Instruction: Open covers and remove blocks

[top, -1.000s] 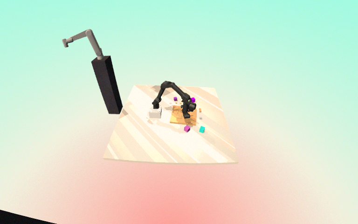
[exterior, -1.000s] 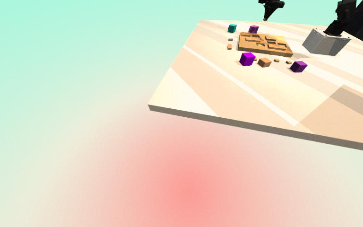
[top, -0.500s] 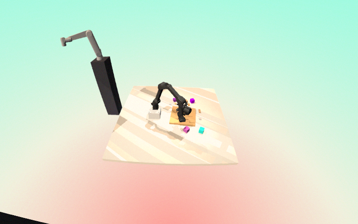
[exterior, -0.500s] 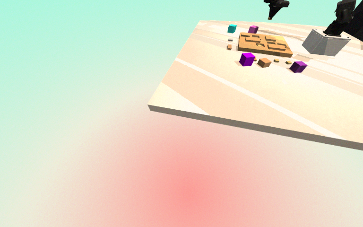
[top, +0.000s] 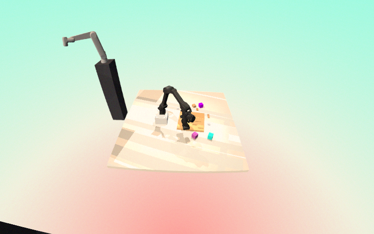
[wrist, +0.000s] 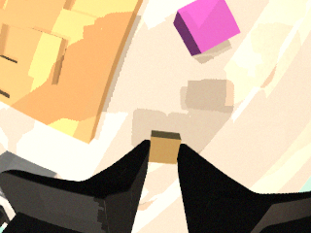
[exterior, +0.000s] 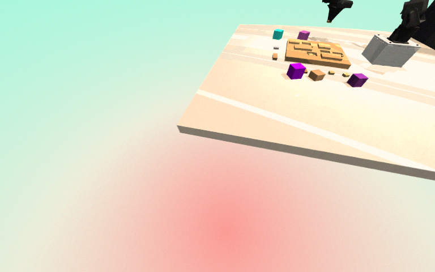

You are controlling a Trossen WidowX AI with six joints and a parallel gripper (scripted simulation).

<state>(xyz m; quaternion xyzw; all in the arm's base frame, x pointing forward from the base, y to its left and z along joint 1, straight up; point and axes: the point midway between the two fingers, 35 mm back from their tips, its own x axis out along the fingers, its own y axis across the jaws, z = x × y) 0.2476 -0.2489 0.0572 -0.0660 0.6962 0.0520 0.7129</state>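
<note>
My gripper [top: 185,127] [exterior: 328,21] [wrist: 163,147] is shut on a small tan block [wrist: 164,149], in the air past the edge of the wooden puzzle board [top: 199,115] [exterior: 317,62] [wrist: 97,68]. The board bears raised covers and slots; whether each cover is open is too small to tell. A pale yellowish piece [exterior: 311,54] shows in a recess. On the table beside the board lie small pieces: an orange one [top: 208,115] [exterior: 274,56], a grey-white one [top: 208,124] [exterior: 276,47], and two yellowish ones, the first [exterior: 331,72] left of the second [exterior: 345,74].
Larger cubes stand around the board: magenta [top: 194,135] [exterior: 303,34] [wrist: 209,24], teal [top: 210,136] [exterior: 278,34], violet [top: 200,105] [exterior: 295,71], brown [top: 194,105] [exterior: 316,74] and dark purple [exterior: 357,80]. The arm's pale base [top: 161,119] [exterior: 389,52] stands beside the board.
</note>
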